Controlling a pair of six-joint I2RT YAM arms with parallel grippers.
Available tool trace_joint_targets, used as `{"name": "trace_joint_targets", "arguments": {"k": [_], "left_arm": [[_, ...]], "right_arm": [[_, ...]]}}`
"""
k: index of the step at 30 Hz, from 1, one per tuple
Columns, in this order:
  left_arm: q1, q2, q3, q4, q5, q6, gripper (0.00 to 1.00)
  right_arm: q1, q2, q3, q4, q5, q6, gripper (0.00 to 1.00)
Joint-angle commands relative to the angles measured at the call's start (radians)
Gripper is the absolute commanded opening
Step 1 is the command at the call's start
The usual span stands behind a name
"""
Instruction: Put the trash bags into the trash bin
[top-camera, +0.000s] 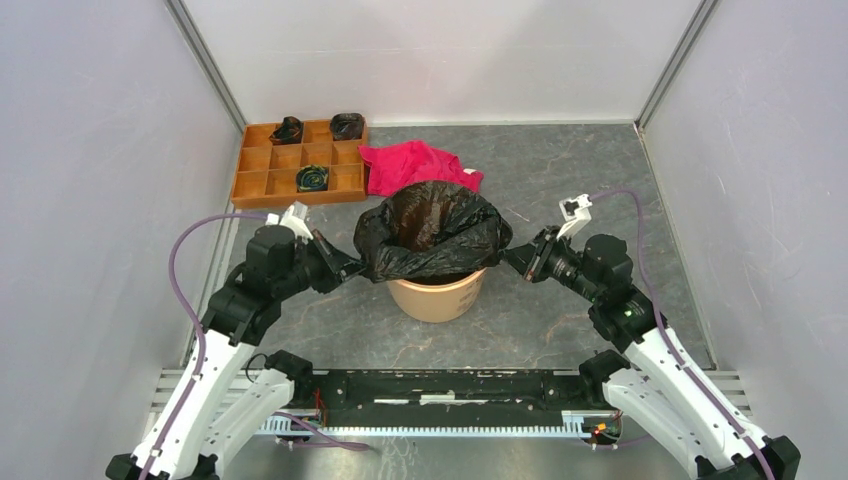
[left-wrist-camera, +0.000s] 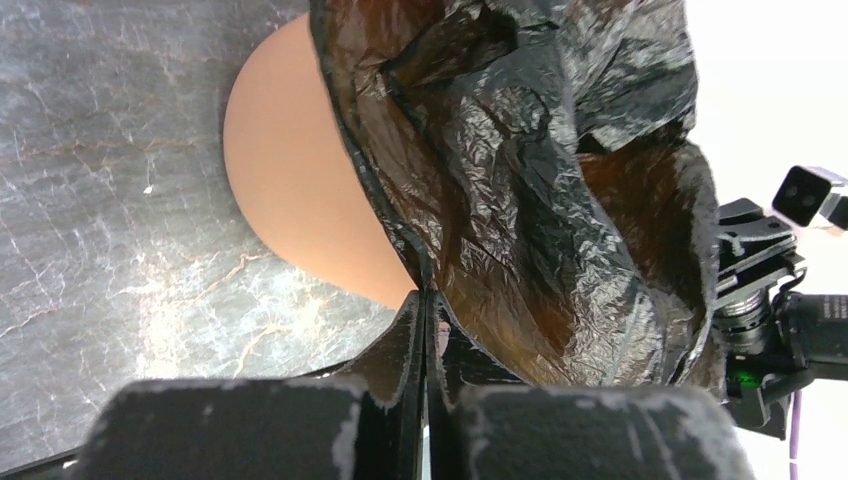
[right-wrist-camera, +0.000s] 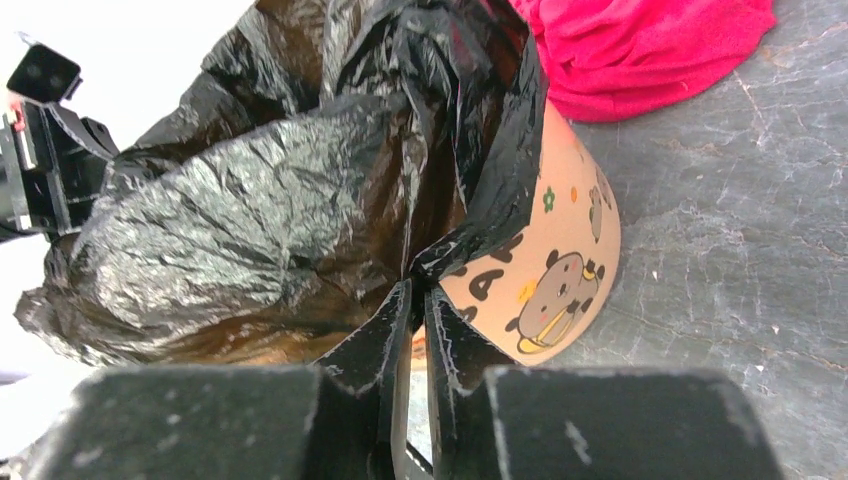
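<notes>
A glossy black trash bag is spread open over the top of the light-orange trash bin in the middle of the table. My left gripper is shut on the bag's left edge; in the left wrist view the film runs up from its closed fingertips beside the bin wall. My right gripper is shut on the bag's right edge; in the right wrist view the film bunches at its fingertips next to the bin's cartoon print. The bag hides the back of the bin's rim.
A red-pink cloth lies just behind the bin, also in the right wrist view. A flat orange compartment tray with rolled dark items sits at the back left. White walls close in the table on three sides.
</notes>
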Motion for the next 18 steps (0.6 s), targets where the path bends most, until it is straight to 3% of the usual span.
{"name": "trace_joint_targets", "arguments": {"k": [1,8,18], "left_arm": [[0.005,-0.023,-0.056,-0.002,0.055,0.054,0.02],[0.005,-0.041,-0.161,-0.003,-0.046,0.045,0.02],[0.004,-0.014,-0.281,0.167,-0.077,-0.028,0.02]], "right_arm": [[-0.002,0.012,0.048,-0.073,-0.091,-0.153,0.13],[-0.002,0.000,-0.009,-0.054,-0.129,-0.263,0.01],[-0.002,-0.027,-0.074,-0.054,0.028,-0.337,0.00]]}}
